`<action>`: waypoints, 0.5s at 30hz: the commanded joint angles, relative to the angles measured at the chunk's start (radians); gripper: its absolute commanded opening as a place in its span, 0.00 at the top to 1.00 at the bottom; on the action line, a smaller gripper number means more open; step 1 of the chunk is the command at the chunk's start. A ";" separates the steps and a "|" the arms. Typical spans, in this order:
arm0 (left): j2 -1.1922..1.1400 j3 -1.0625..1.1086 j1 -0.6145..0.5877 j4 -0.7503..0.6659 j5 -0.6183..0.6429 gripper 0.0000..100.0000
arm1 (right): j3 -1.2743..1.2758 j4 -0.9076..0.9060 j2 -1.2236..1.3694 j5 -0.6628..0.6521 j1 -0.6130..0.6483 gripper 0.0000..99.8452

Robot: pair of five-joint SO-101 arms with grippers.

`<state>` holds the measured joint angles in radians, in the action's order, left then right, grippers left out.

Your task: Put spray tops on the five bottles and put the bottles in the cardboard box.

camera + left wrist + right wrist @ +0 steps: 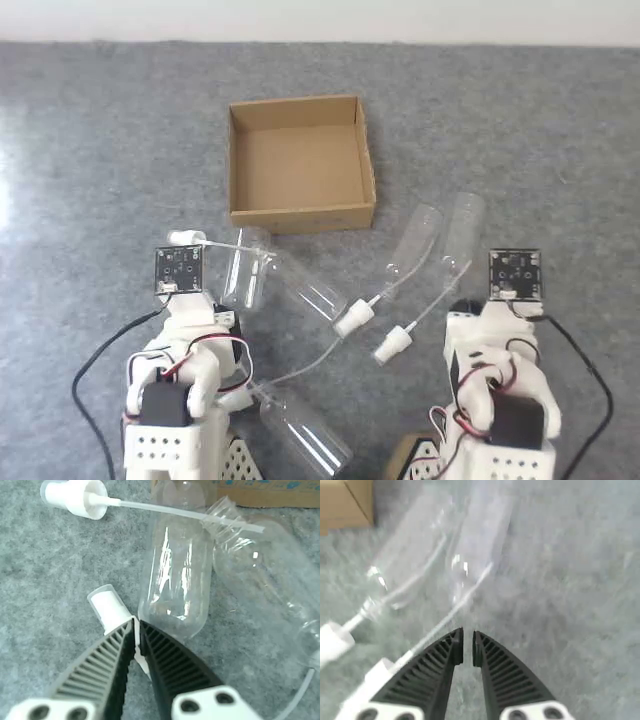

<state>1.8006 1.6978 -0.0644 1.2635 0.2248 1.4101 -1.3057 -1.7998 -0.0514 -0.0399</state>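
Left gripper (136, 627) closed, empty, beside spray top (105, 602); right gripper (467, 636) near-closed, empty; bottles (245, 272) at six o'clock of cardboard box (300, 216).

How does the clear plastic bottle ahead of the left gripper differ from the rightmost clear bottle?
The clear plastic bottle ahead of the left gripper points its neck at the brown cardboard box; the rightmost clear bottle points its neck toward the right arm. The rightmost holds a white spray top's tube; the other is empty. Both lie sideways outside the box.
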 commanded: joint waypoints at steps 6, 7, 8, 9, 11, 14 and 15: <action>0.023 -0.013 0.003 -0.002 0.008 0.99 | -0.236 -0.016 -0.013 0.008 -0.015 0.99; 0.023 -0.013 0.003 -0.002 0.008 0.99 | -0.258 -0.028 -0.013 0.008 -0.015 0.99; 0.023 -0.013 0.003 -0.002 0.008 0.99 | -0.282 -0.048 -0.012 0.008 -0.015 0.99; 0.023 -0.013 0.003 -0.002 0.008 0.99 | -0.308 -0.065 -0.005 0.008 -0.015 0.99; 0.023 -0.013 0.003 -0.002 0.008 0.99 | -0.361 -0.090 -0.005 0.008 -0.015 0.99; 0.023 -0.013 0.003 -0.002 0.008 0.99 | -0.428 -0.113 -0.005 0.009 -0.015 0.99; 0.023 -0.013 0.003 -0.002 0.008 0.99 | -0.450 -0.114 -0.005 0.011 -0.015 0.99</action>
<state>1.8006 1.6978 -0.0644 1.2635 0.2248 1.0618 -1.4085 -1.8121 -0.0514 -0.0399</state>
